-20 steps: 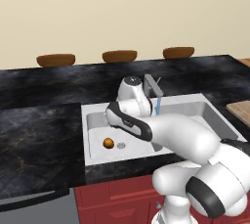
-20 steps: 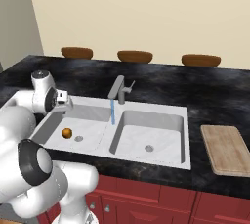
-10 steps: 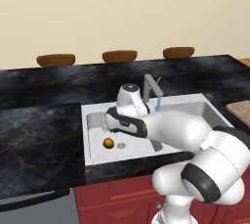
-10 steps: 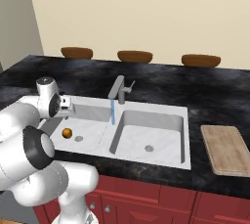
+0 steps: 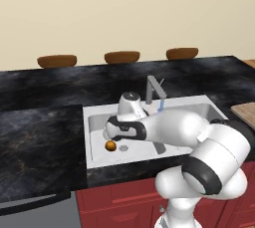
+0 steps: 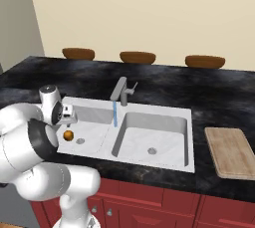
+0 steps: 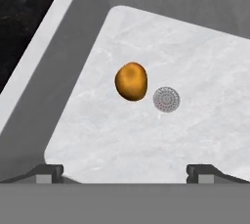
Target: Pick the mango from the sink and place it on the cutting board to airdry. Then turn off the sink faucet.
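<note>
The mango (image 7: 131, 81), small and orange, lies on the floor of the sink's left basin beside the round drain (image 7: 166, 99). It also appears as the mango (image 5: 110, 145) and the mango (image 6: 68, 135) in the base views. My gripper (image 7: 125, 174) hangs open above it, fingertips wide apart and empty. The marbled sink (image 6: 190, 137) has two basins. The grey faucet (image 5: 152, 88) (image 6: 121, 90) runs a blue stream of water (image 6: 115, 113). The wooden cutting board (image 6: 231, 152) lies on the counter right of the sink.
Three brown stools (image 5: 57, 60) (image 5: 122, 57) (image 5: 182, 53) stand behind the black marbled counter (image 5: 40, 132). The basin's grey walls (image 7: 73, 61) rise close on the hand's left. My arm stretches across the sink's front.
The hand has dropped lower into the left basin, closer over the mango. The mango has not moved and the water keeps running.
</note>
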Controlling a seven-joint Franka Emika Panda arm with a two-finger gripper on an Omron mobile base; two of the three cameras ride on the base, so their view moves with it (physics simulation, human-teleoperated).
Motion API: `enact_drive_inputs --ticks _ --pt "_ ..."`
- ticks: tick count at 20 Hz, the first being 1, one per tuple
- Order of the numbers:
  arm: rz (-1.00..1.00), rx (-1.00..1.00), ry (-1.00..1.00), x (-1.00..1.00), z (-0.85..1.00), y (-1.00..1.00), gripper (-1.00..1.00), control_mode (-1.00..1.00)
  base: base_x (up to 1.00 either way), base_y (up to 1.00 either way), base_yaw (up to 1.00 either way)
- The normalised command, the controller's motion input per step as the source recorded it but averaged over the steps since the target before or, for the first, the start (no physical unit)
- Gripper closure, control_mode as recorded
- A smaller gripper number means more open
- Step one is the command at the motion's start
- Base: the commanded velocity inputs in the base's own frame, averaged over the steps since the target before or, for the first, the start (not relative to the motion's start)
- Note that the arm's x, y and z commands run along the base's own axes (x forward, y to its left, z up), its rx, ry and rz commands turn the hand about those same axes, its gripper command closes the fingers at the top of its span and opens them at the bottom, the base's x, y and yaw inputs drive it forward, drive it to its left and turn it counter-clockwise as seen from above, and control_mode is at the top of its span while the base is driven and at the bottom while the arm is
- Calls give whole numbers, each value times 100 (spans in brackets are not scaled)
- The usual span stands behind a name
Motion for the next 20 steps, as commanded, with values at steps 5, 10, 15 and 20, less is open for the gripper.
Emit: enact_drive_inputs --ticks 5,10,15,20 --pt "0 0 1 9 -20 3 -100 -100 0 0 0" --pt "0 0 1 12 -20 2 -100 -100 0 0 0" --pt "0 0 2 13 -21 3 -100 -100 0 0 0" --pt "0 0 1 11 -17 0 -100 -100 0 0 0"
